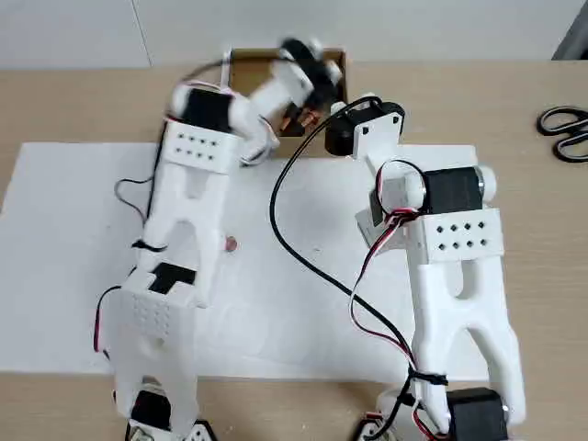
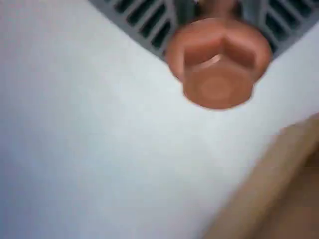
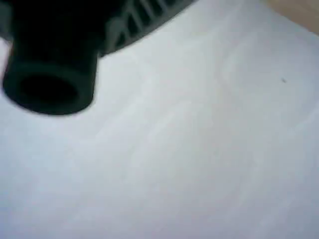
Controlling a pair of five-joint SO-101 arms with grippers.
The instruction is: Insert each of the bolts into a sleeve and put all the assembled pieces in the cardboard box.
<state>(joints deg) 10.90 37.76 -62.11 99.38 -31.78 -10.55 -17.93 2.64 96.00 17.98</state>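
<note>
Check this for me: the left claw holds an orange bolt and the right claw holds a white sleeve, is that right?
Not quite. The right wrist view shows the sleeve in the right claw is black, not white. The left claw does hold an orange bolt.

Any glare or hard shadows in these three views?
High view: even light, only soft shadows on the white sheet. Left wrist view: small highlight on the bolt. Right wrist view: sleeve dark, no glare.
</note>
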